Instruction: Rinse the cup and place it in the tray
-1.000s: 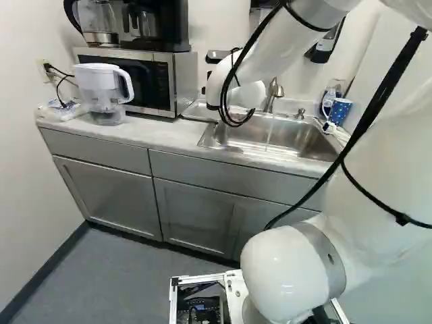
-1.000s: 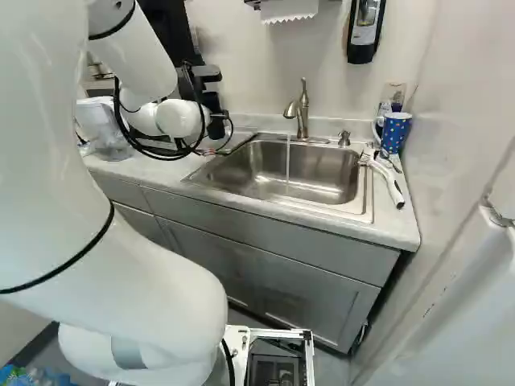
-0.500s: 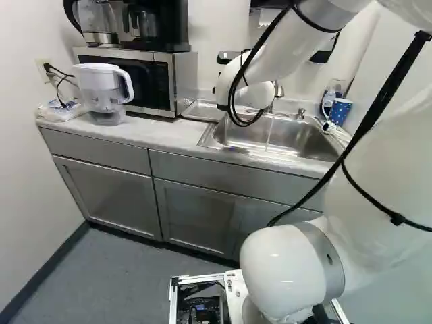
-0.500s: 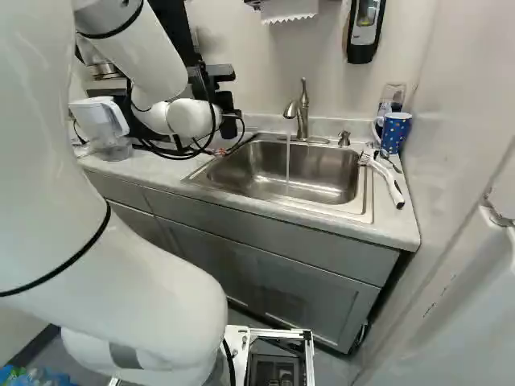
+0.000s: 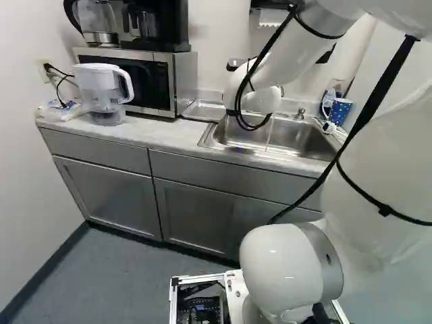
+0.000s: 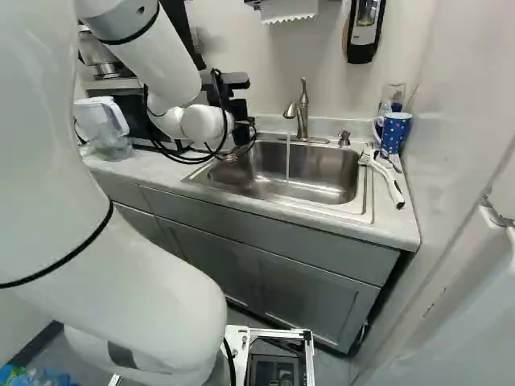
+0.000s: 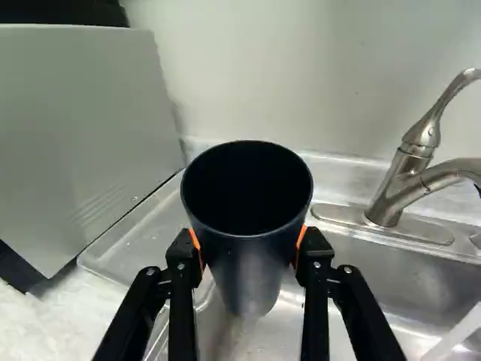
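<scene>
Far left: one water pitcher (image 5: pixel 101 88), standing on the table (image 5: pixel 158 138). No part in the task, as I judge it.

Next right: one microwave (image 5: pixel 145 81); at its right side, one shallow clear tray (image 7: pixel 135 233), presumably the destination. The cup is not resting in it; placing remains to be done.

Middle: one pincer (image 7: pixel 248 247), grasping a dark cup (image 7: pixel 252 282), an orange pad against each flank. The cup is held aloft, mouth upward or nearly so, by the left part of the sink (image 6: pixel 306 173) and close to the tray. Picking up: done.

Right of the cup: one metal faucet (image 6: pixel 302 112), turned on, its water stream (image 6: pixel 288 157) falling into the sink. The cup is apart from the stream. Rinsing: status uncertain. Whether the cup is wet inside I cannot tell, so it is either awaiting its wash or finished with it. If unrinsed, it wants carrying right, under the water, then back left to the tray; if rinsed, only the setting down is left.

Far right: one white-handled brush (image 6: pixel 385 177) and one blue dotted mug (image 6: pixel 394 133), both beside the sink and, I judge, outside the job.
</scene>
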Tool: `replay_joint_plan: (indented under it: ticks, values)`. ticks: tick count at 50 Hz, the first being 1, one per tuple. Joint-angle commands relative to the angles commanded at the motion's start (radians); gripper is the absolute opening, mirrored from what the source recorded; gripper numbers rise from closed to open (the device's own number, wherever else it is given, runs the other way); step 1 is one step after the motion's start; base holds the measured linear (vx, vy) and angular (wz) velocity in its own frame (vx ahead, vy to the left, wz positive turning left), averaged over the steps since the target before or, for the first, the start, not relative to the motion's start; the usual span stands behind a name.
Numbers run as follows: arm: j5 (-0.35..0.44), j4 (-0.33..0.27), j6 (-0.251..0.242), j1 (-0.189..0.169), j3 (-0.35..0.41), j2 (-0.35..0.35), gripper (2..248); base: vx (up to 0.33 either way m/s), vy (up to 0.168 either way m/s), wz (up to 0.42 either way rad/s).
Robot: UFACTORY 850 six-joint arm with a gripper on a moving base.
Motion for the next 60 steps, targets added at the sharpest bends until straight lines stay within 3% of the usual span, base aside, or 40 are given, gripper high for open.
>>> replay_joint_plan:
  ticks: [23,48,60]
  values:
    - [0.0,0.0,0.0,-0.071,0.016,-0.037,125,0.0,0.0,0.0]
    - [0.0,0.0,0.0,-0.073,0.024,-0.086,125,0.0,0.0,0.0]
    - [0.0,0.0,0.0,-0.09,0.027,-0.096,125,0.0,0.0,0.0]
